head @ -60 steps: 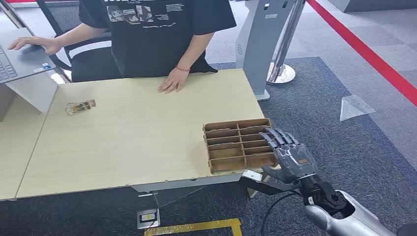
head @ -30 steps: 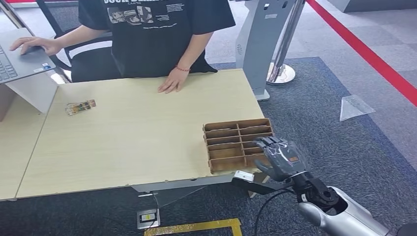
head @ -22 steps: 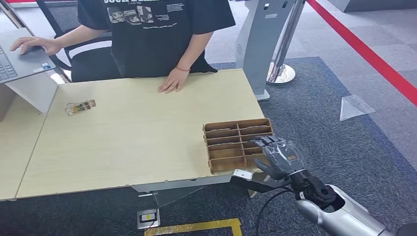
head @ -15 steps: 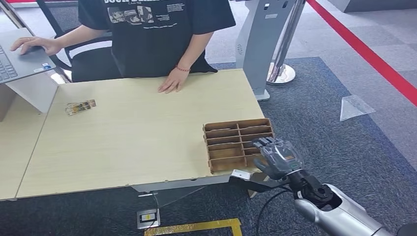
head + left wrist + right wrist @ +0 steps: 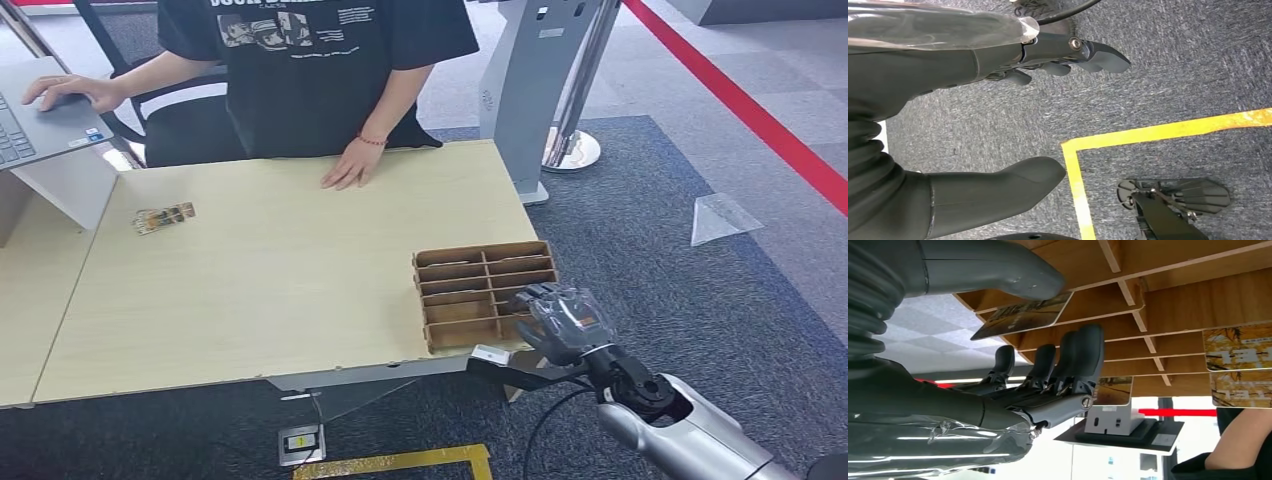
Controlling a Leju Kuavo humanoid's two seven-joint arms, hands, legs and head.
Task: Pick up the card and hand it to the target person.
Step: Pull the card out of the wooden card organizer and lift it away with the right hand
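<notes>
While the right hand (image 5: 563, 322) reaches into the wooden divider box (image 5: 470, 290) at the desk (image 5: 280, 290) corner, thumb and fingers (image 5: 1083, 360) bracket, not yet pinching, a card (image 5: 1023, 315) standing edge-up lengthwise along its slot, more cards (image 5: 1238, 347) slotted nearby.

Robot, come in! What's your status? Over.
Left hand hanging, open. Right hand at wooden rack, fingers and thumb around a card, not gripping yet. Nothing in the way.

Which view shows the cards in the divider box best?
Right wrist view: the cards stand in the box's slots, printed faces visible, right hand at one. Head view shows the box, its cards too small to tell. Left wrist view faces the floor.
</notes>
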